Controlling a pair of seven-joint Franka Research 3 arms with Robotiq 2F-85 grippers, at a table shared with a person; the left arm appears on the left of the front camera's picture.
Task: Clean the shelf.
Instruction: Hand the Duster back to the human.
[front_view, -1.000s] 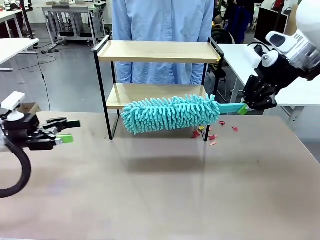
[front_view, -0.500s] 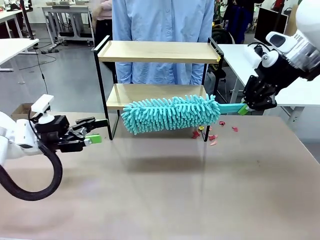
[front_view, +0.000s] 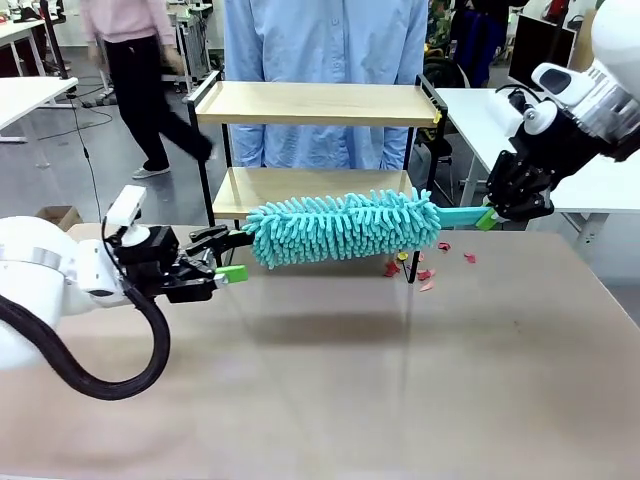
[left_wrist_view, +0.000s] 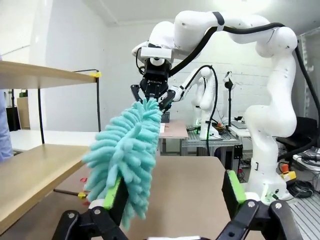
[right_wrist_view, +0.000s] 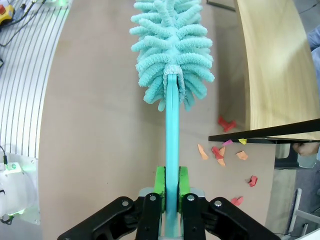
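A two-tier wooden shelf (front_view: 316, 104) stood at the far side of the counter (front_view: 400, 380), toward 12 o'clock, w/ a person in a light blue shirt (front_view: 325, 40) right behind it. The right gripper (front_view: 489, 216), coming in from 3 o'clock, was clamped on the flat handle of a teal fluffy duster (front_view: 340, 226); the right wrist view showed its green pads (right_wrist_view: 159, 181) pressed on both sides of the handle. The duster lay level in the air in front of the lower board, head pointing toward 9 o'clock. The left gripper (front_view: 228, 255), from 9 o'clock, was spread wide at the tip of the duster head; in the left wrist view one finger (left_wrist_view: 114, 197) sat against the fluff, the other well apart. Small red and orange scraps (front_view: 425, 273) lay on the counter by the shelf's right legs, approx. 2 o'clock. Another person (front_view: 135, 70) walked in the background.
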